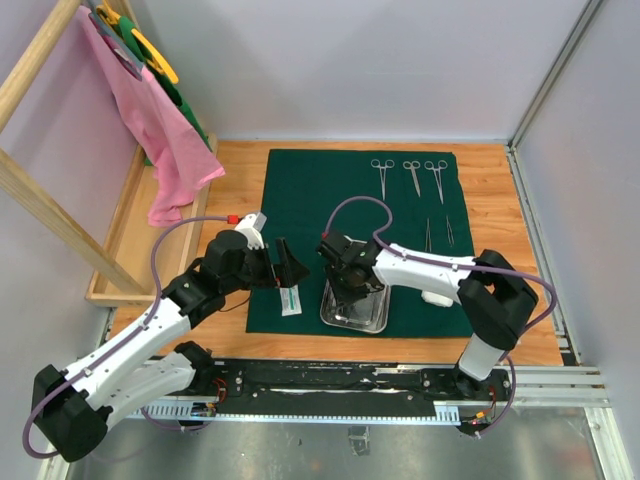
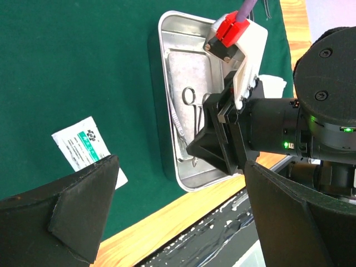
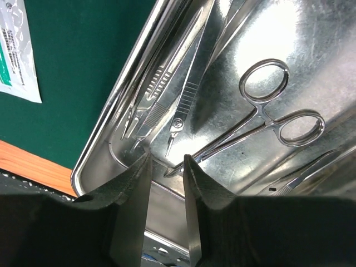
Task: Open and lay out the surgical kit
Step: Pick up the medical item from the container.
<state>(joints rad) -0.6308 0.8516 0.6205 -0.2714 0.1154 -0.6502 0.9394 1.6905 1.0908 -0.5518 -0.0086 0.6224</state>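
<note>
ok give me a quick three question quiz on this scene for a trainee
1. True or false: the tray is empty.
2. How many clamps lie in a row at the far edge of the cloth? A two, B three, C five.
3. Fill in: the pincer over the tray is the robot's ____ one.

Key
1. False: a ringed clamp lies in it.
2. B.
3. Right; its jaws stand a little apart with nothing between them.
</note>
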